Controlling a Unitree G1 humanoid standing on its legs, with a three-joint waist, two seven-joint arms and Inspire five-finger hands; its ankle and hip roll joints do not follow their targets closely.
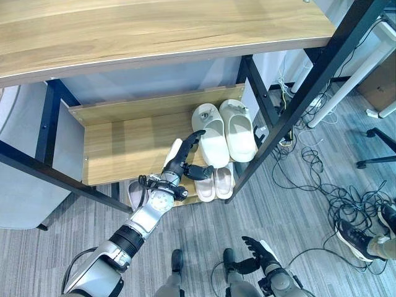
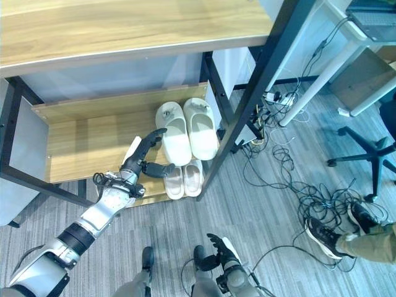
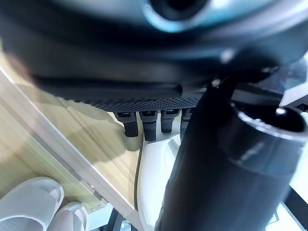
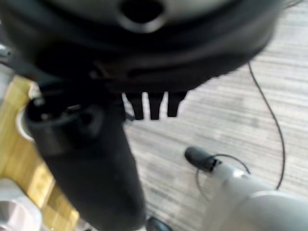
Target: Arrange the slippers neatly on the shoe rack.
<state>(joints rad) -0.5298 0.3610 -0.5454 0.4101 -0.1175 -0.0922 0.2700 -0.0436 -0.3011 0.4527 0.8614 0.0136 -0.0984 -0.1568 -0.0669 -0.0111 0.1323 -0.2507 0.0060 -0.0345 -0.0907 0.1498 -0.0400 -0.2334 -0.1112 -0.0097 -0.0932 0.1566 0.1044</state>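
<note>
A pair of white slippers (image 1: 224, 134) lies side by side at the right end of the rack's middle shelf (image 1: 124, 145). Below them, on the lowest shelf, sits a smaller pale pair (image 1: 215, 182). My left hand (image 1: 179, 164) reaches over the middle shelf with straight fingers (image 3: 144, 125), their tips at the left edge of the left white slipper (image 3: 154, 173), the thumb (image 3: 216, 168) spread out beside it. It holds nothing. My right hand (image 1: 263, 253) hangs low over the floor, fingers (image 4: 149, 106) relaxed and empty.
A wide wooden top shelf (image 1: 154, 31) overhangs the rack. A black slanted frame post (image 1: 291, 111) stands right of the slippers. Tangled cables (image 1: 322, 179) cover the floor at right, with a person's shoe (image 1: 356, 238) and a chair base (image 2: 365, 154) beyond.
</note>
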